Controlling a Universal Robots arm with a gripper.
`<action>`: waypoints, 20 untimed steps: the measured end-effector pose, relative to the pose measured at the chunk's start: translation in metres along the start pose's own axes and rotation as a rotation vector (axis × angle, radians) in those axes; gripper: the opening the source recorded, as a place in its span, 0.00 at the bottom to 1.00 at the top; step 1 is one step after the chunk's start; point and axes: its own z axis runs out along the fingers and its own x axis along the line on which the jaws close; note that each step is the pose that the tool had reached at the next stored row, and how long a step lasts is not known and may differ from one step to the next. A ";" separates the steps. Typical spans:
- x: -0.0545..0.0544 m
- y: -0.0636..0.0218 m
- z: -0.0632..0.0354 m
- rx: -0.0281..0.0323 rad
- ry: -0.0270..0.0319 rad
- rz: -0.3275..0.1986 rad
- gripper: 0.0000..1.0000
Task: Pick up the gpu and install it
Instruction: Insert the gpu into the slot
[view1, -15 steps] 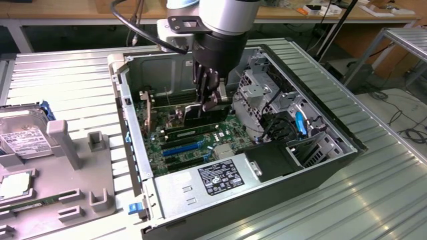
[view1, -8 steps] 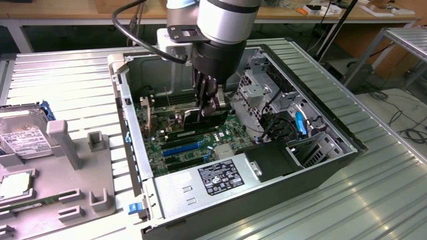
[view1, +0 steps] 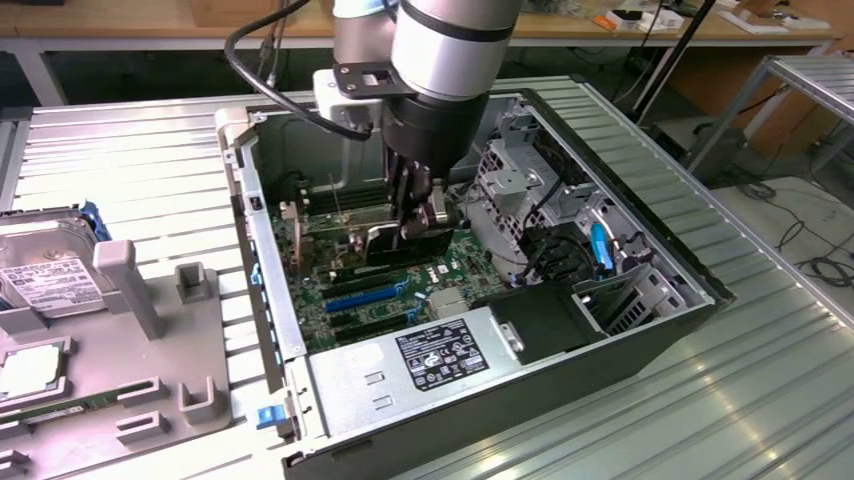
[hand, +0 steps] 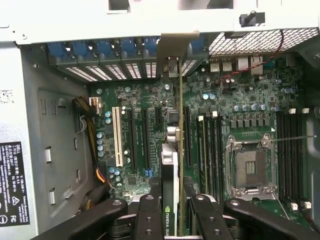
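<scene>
My gripper (view1: 416, 225) reaches down into the open computer case (view1: 667, 250) and is shut on the gpu (view1: 380, 245). The gpu is a green card with a black cooler block, held upright on its edge. In the wrist view the gpu (hand: 172, 150) runs edge-on away from my black fingers (hand: 150, 215), which clamp it from both sides. Its silver end bracket (hand: 172, 50) stands at the rear slot openings. The card is over the motherboard's black expansion slots (hand: 145, 140). Whether its edge sits in a slot is hidden.
Around the card are the silver power supply (view1: 427, 360), a metal drive cage (view1: 514, 175), the bare CPU socket (hand: 250, 167) and a white slot (hand: 118, 135). A grey fixture (view1: 147, 330) beside the case holds a hard drive (view1: 47, 270) and a memory stick (view1: 54, 410).
</scene>
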 end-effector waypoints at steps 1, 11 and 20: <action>0.000 0.0001 0.0013 0.0000 -0.0011 0.000 0.27; -0.001 0.0010 0.0064 -0.0001 -0.0040 0.000 0.27; -0.002 0.0068 0.0125 0.0024 -0.0042 0.000 0.27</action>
